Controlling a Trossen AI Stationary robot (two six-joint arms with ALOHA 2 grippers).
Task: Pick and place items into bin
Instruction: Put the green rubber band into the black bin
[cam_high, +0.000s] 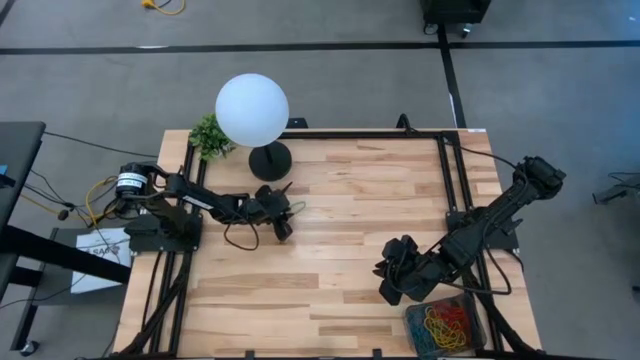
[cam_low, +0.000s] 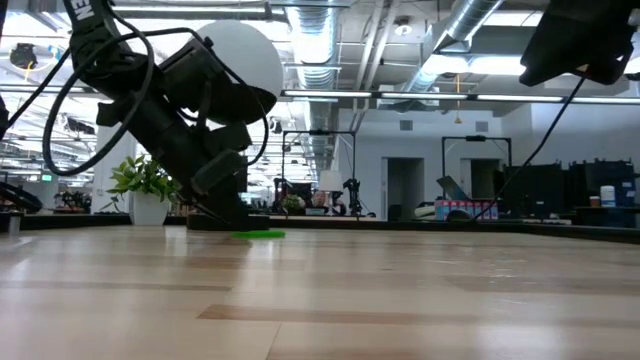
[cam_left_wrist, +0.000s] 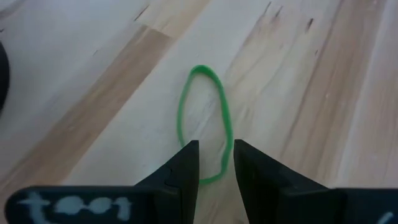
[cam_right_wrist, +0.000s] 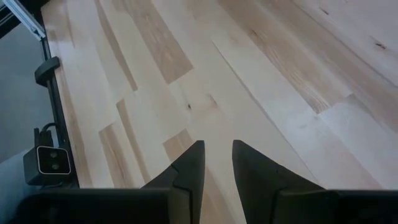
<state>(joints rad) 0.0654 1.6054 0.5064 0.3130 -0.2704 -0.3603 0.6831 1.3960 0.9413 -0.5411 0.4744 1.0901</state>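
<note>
A green rubber-band loop (cam_left_wrist: 200, 68) lies flat on the wooden table, right of the lamp's base; it also shows in the high view (cam_high: 296, 208) and the low view (cam_low: 258, 234). My left gripper (cam_left_wrist: 214, 146) is open and low over the table, slanting down, its fingertips standing on either side of the loop's near end. My right gripper (cam_right_wrist: 216, 144) hangs open over bare wood at the near right (cam_high: 385, 285), with nothing between its fingers. The dark mesh bin (cam_high: 412, 325) sits at the table's near right corner, with several red, yellow and blue bands (cam_high: 447, 325) in it.
A white globe lamp (cam_high: 252, 108) on a black base (cam_high: 269, 158) stands at the far left-centre, close behind my left gripper. A small green plant (cam_high: 210, 135) is beside it. Black frame rails (cam_high: 445, 180) run along the table's sides. Bare wood fills the middle.
</note>
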